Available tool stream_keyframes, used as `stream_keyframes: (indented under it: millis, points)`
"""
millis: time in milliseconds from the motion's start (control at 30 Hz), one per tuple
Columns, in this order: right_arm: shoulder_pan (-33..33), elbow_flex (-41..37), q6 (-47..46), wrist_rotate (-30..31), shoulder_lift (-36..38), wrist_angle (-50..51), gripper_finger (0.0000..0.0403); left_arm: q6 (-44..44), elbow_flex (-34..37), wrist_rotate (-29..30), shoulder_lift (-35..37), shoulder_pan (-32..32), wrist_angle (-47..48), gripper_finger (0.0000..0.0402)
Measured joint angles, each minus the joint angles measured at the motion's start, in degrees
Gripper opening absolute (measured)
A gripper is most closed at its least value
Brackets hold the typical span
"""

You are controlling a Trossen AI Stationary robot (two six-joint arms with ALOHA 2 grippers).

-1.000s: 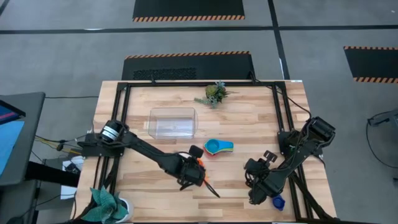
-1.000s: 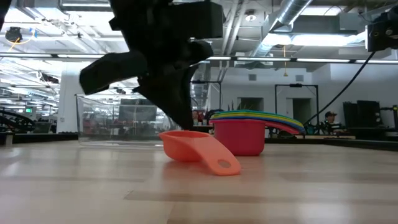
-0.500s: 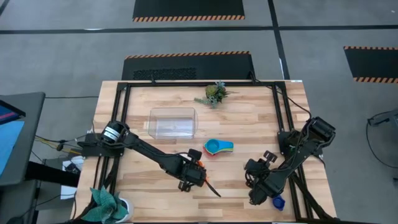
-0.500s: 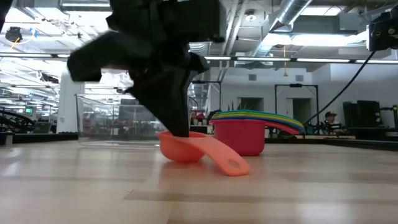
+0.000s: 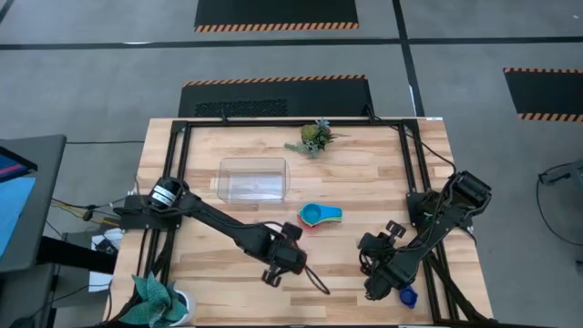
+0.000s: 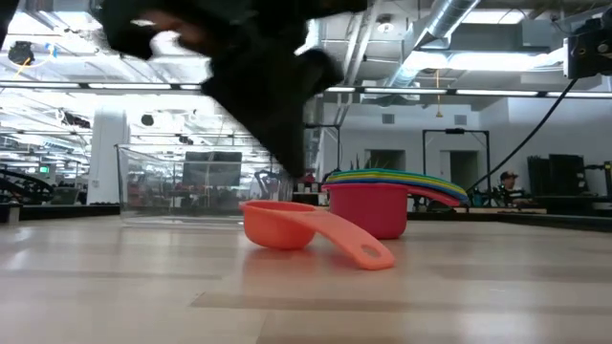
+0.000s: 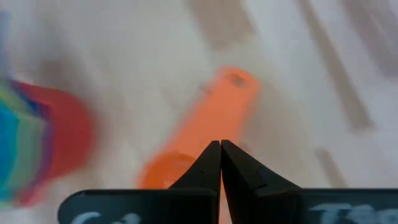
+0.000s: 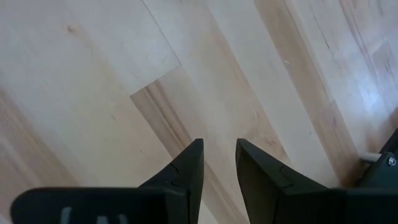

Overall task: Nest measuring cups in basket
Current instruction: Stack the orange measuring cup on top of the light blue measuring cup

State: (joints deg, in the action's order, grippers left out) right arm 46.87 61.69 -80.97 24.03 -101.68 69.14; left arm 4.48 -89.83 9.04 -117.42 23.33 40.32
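Now: left gripper (image 7: 220, 144) pressed together, seemingly empty, above orange cup (image 6: 311, 227) | risk: closed tips push cup away.

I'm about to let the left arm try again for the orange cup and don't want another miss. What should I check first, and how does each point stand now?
1. Left claw empty: ok, its fingers are shut on nothing, just above the orange cup.
2. Left claw open enough to grasp: not ok, it must open first.
3. Orange cup upright on the table: ok, bowl up, handle resting on the wood.
4. Orange cup clear of the stacked cups: ok in the left wrist view, a strip of table shows between them.
5. Basket free to receive cups: ok, nothing shows inside it.
6. Right claw out of the way: ok, parted over bare wood near the table's right front corner.
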Motion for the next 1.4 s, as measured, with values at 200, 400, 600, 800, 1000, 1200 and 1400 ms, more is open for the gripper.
stream_keyframes:
  millis: [200, 400, 600, 800, 1000, 1200, 1400]
  points:
    - [0.0, 0.0, 0.4, 0.0, 0.0, -0.1, 0.0116, 1.3, 0.2, -2.7, -3.8, 0.7, -1.8, 0.0]
    - [0.0, 0.0, 0.5, 0.0, 0.0, -0.3, 0.0116, 2.5, 0.2, -2.3, -6.1, 0.1, -3.7, 0.0]
    - [0.0, 0.0, 0.5, -0.1, 0.0, -0.3, 0.0116, 4.7, 0.2, -0.7, -6.3, -0.8, -7.0, 0.0]
    - [0.0, 0.0, 0.5, -0.1, 0.0, -0.2, 0.0116, 5.2, -1.8, -0.4, -6.3, -1.2, -6.0, 0.0]
    - [0.0, 0.0, 1.9, -0.1, 0.0, -0.5, 0.0116, 3.0, -9.0, 2.3, -6.1, -0.5, 9.7, 0.0]
    - [0.0, 0.0, 2.2, 0.0, 0.0, -0.7, 0.0116, -8.9, -11.2, 2.8, -6.0, 2.5, 28.1, 0.0]
    - [-0.4, 0.0, 7.4, 5.3, 0.0, -1.2, 0.0116, -17.5, -2.8, 8.6, -3.6, 7.1, 39.2, 0.0]
